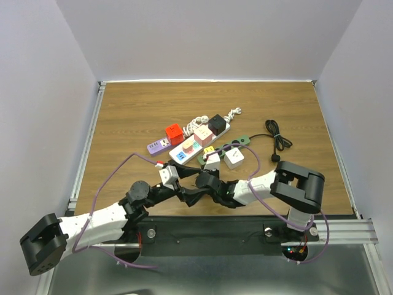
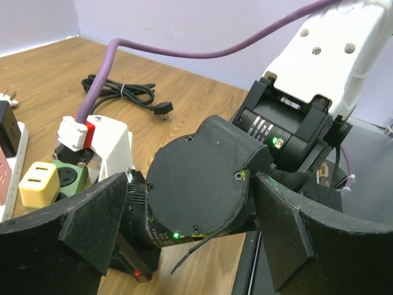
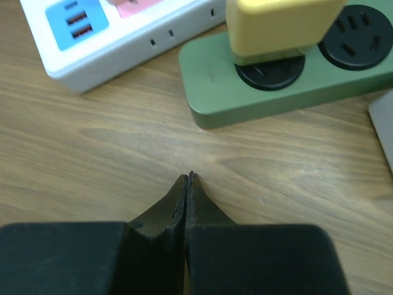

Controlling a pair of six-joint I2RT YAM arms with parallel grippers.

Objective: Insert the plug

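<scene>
A yellow plug [image 1: 209,150] sits in the end socket of the green power strip [image 1: 236,144]. In the right wrist view the plug [image 3: 276,24] and strip [image 3: 258,92] lie just ahead of my right gripper [image 3: 188,179], which is shut and empty, its tips close to the wood. My right gripper [image 1: 206,172] is just in front of the strip's near end. My left gripper [image 1: 194,195] is open; in the left wrist view its fingers [image 2: 80,227] stand wide on either side of the right arm's black wrist housing [image 2: 196,178], without gripping it. The plug also shows there [image 2: 38,181].
A white adapter [image 1: 234,158] stands beside the green strip. A white power strip [image 1: 196,140] carries pink and black adapters; a purple strip [image 1: 158,146] lies to its left. A coiled black cable [image 1: 279,138] lies at the right. The two arms crowd the near centre.
</scene>
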